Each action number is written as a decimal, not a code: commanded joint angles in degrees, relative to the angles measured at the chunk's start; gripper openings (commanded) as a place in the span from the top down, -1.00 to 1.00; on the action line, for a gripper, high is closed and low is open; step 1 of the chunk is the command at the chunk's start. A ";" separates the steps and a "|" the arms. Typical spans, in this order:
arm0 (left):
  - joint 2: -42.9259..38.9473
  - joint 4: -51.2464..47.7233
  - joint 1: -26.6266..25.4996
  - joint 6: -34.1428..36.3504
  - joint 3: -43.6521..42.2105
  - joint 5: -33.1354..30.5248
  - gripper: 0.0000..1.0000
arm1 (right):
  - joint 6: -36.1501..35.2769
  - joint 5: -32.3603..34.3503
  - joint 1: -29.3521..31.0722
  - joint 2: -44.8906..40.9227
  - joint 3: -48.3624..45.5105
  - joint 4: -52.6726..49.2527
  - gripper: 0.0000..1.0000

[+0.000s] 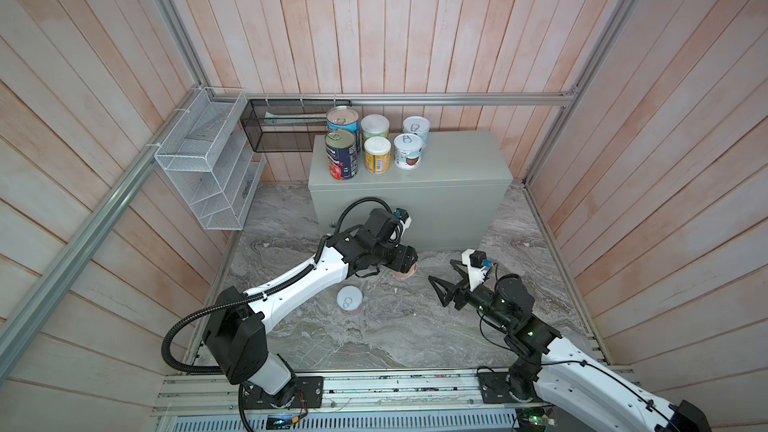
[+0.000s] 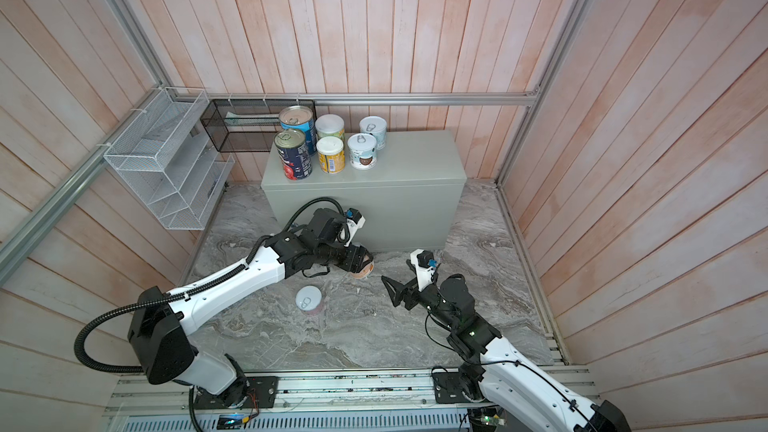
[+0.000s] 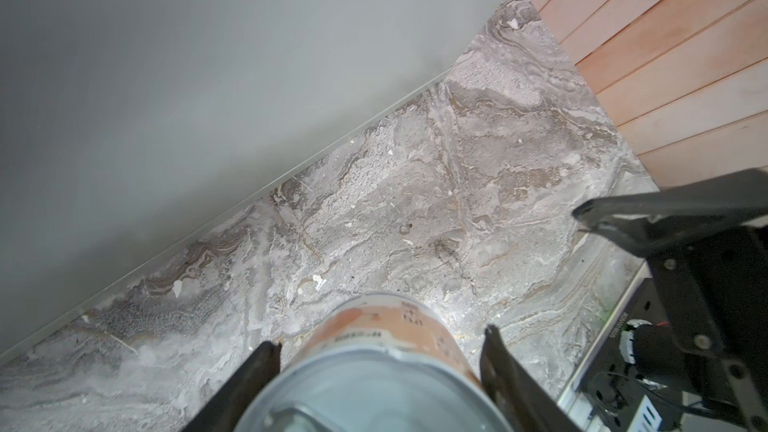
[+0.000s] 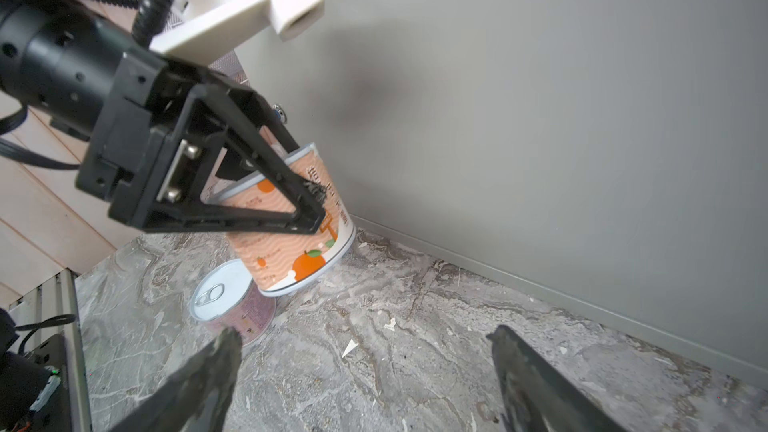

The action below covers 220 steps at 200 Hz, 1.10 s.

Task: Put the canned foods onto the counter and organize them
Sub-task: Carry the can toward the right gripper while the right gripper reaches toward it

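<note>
Atop the grey counter [image 1: 457, 160], six cans [image 1: 377, 154] stand in two rows at its left end. Over the marble floor [image 1: 395, 326] below, the left gripper [image 1: 409, 263] is clamped on a tilted orange can [image 4: 291, 251] just before the counter's front — the right gripper [image 4: 365, 334] hangs nearby, jaws wide and empty. One purple can [image 1: 350, 300] stands upright on the floor — untouched.

counter [image 1: 457, 160] is smooth matt metal, floor [image 1: 395, 326] veined marble-look, orange can [image 4: 291, 259] metal-rimmed
</note>
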 commanded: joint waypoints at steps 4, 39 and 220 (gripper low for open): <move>0.69 0.43 0.21 -0.11 3.30 4.68 -0.04 | -2.25 -0.09 1.67 1.69 0.27 3.76 -0.89; 0.73 0.00 0.21 -0.85 4.82 7.49 -0.04 | -3.30 -0.18 3.01 5.68 1.45 6.35 -0.89; 1.50 4.11 -1.18 -3.96 2.29 17.64 -0.04 | -5.90 -1.74 4.87 17.72 2.76 23.79 -0.89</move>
